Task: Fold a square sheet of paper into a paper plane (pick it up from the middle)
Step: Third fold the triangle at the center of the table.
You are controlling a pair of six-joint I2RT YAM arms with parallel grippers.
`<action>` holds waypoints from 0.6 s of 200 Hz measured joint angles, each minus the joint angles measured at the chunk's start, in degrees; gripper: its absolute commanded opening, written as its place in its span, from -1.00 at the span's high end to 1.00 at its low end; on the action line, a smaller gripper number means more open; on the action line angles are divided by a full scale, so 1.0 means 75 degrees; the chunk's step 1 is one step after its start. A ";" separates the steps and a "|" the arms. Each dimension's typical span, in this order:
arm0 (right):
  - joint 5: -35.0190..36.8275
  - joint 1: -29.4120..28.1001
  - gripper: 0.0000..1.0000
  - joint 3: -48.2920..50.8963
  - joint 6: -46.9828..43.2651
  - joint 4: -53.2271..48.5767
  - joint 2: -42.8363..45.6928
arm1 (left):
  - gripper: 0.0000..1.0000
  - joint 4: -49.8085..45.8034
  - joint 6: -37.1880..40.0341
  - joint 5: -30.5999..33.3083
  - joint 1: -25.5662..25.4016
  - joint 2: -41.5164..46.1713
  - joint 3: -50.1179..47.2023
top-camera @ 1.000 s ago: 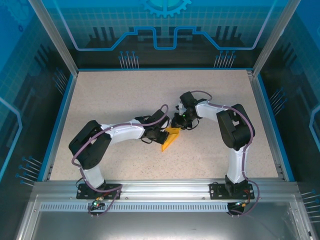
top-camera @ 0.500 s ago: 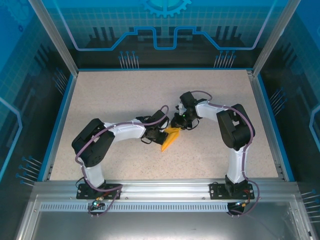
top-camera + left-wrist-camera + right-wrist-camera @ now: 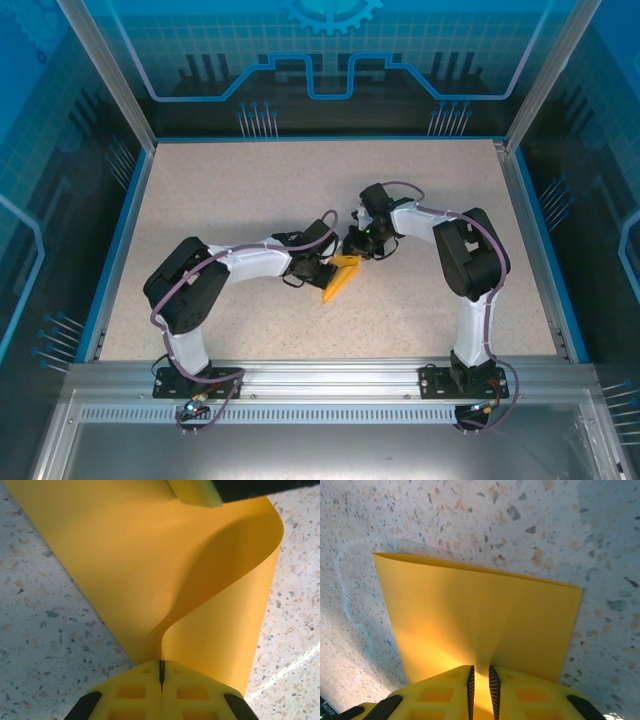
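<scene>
Speckled beige tabletop [image 3: 250, 190] inside a blue-walled enclosure, seen from above. Near its middle is the orange-yellow paper [image 3: 342, 275], folded over into a narrow wedge with its point aimed at the near edge. In the left wrist view the paper rises off the surface in a loose curve, its layers not pressed flat. In the right wrist view it shows as a doubled panel with two loose edges, slightly apart, on the far side.

The left claw [image 3: 322, 268] meets the paper from the left. Its yellow fingers [image 3: 135, 692] are pressed tight together, with the paper's edge pinched in the slit between them. The right claw [image 3: 352, 250] meets the wider far end of the paper. Its fingers [image 3: 520, 695] are partly open, with a gap that the paper runs into, so it does not grip the paper yet.

Both white and black arms bend inward from their bases at the near edge, and the two claws sit just beside each other over the paper
</scene>
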State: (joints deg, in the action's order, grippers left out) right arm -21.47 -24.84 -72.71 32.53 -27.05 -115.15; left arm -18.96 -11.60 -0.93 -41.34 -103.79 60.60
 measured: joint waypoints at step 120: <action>0.0000 0.0000 0.58 0.0000 0.0003 0.0000 0.0000 | 0.92 -0.0023 0.0023 0.0026 0.0000 -0.0157 0.0131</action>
State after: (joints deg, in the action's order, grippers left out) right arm -21.47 -24.84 -72.71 32.56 -27.05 -115.15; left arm -19.14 -11.42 -0.73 -41.34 -104.97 61.58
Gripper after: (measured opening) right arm 0.206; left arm 0.052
